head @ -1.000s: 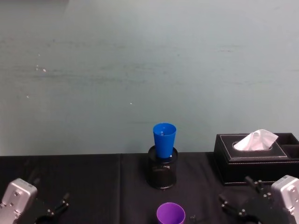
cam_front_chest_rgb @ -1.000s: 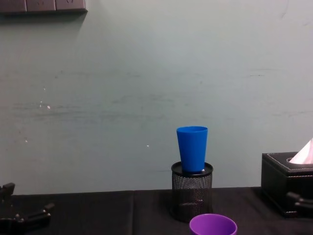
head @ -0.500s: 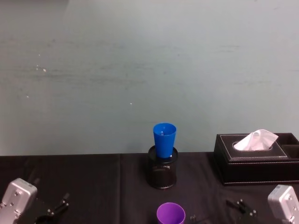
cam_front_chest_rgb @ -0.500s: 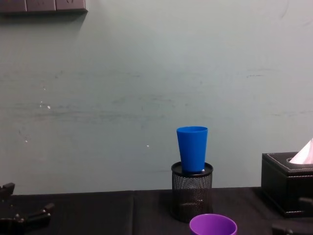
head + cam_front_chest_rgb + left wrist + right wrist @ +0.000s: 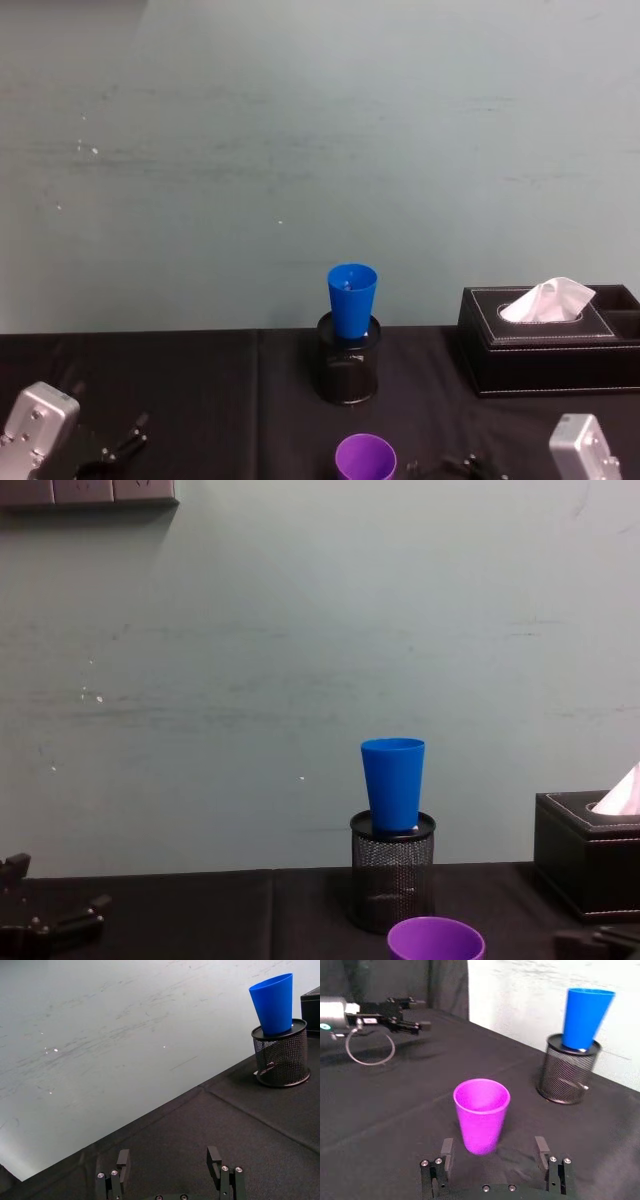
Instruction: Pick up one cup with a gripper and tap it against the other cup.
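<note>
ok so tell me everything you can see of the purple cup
The purple cup is a plain, smooth tumbler, plastic by its look, tapering to a narrower base. It stands upright, mouth up, with nothing showing inside, on the black cloth, nearer the robot than the mesh holder and apart from it. The open right tool faces it, one finger to each side of its line; nothing grips it.

A black mesh pen holder (image 5: pixel 348 378) stands left of a black tissue box (image 5: pixel 520 366).
</note>
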You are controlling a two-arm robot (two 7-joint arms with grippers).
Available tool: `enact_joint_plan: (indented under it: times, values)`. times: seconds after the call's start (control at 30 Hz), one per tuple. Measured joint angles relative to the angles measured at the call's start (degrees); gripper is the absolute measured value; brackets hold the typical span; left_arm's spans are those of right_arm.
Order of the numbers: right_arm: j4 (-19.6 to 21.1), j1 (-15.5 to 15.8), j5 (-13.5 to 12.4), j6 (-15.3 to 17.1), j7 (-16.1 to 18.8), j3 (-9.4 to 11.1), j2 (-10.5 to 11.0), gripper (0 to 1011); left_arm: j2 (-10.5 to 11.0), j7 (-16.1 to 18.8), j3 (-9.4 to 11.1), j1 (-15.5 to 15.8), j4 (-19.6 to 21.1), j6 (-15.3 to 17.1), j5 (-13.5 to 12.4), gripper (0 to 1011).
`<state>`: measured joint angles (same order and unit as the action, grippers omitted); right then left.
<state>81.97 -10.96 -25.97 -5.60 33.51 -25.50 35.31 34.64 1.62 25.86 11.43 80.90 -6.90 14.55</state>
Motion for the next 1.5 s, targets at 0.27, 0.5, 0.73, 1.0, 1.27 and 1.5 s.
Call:
enact_joint_plan:
  times: [0.27, 0.5, 0.73, 1.0, 1.27, 1.5]
  values:
    - [-4.28, -2.8, 0.52, -1.47, 3.13, -0.88, -3.35, 1003, 0.0, 0.0, 0.0, 0.0, 0.0, 0.0, 0.0, 1000]
    - [-8.11, -5.29, 0.73, -2.36, 5.03, -1.41, -5.8, 1003, 0.0, 0.0, 0.0, 0.0, 0.0, 0.0, 0.0, 1000]
    - [-11.83, -8.03, 0.83, -2.88, 7.0, -2.42, -7.99, 1003, 0.0, 0.0, 0.0, 0.0, 0.0, 0.0, 0.0, 1000]
    - [-15.85, -10.71, 0.85, -3.69, 8.38, -3.32, -10.2, 1003, 0.0, 0.0, 0.0, 0.0, 0.0, 0.0, 0.0, 1000]
    - [-17.99, -12.02, 0.91, -4.52, 9.0, -3.7, -11.34, 1003, 0.0, 0.0, 0.0, 0.0, 0.0, 0.0, 0.0, 1000]
    - [-18.87, -12.53, 1.26, -4.64, 9.17, -4.06, -11.91, 1003, 0.0, 0.0, 0.0, 0.0, 0.0, 0.0, 0.0, 1000]
